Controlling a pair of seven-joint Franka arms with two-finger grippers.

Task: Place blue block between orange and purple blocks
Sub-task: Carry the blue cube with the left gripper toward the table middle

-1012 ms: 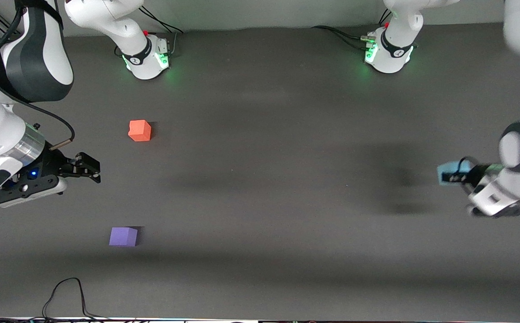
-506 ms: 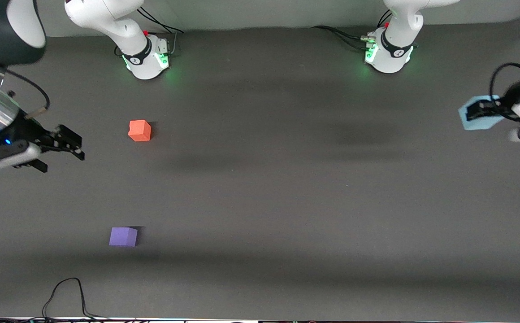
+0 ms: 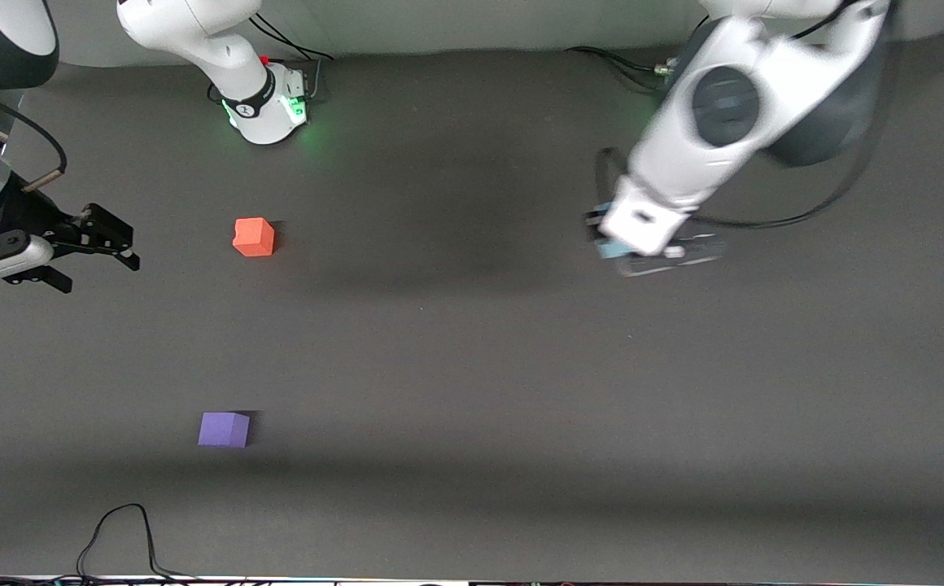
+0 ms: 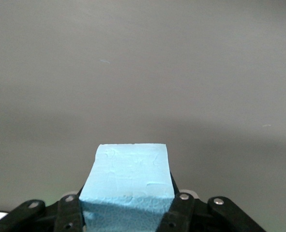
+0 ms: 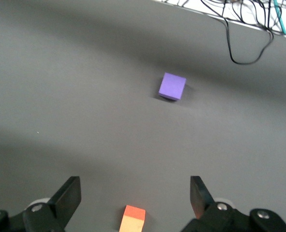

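Front view: your left gripper (image 3: 614, 244), upper right of centre in the frame, is clamped on the blue block (image 3: 609, 248), carried in the air over bare table (image 3: 472, 350). The target gap lies well off toward the frame's left: the orange block (image 3: 254, 237) sits at upper left and the purple block (image 3: 224, 429) at lower left, well apart, one almost straight below the other. You'd judge the carry runs leftward and slightly down the frame. The right gripper (image 3: 85, 252) waits with jaws spread at the left edge, beside the orange block, near the approach.
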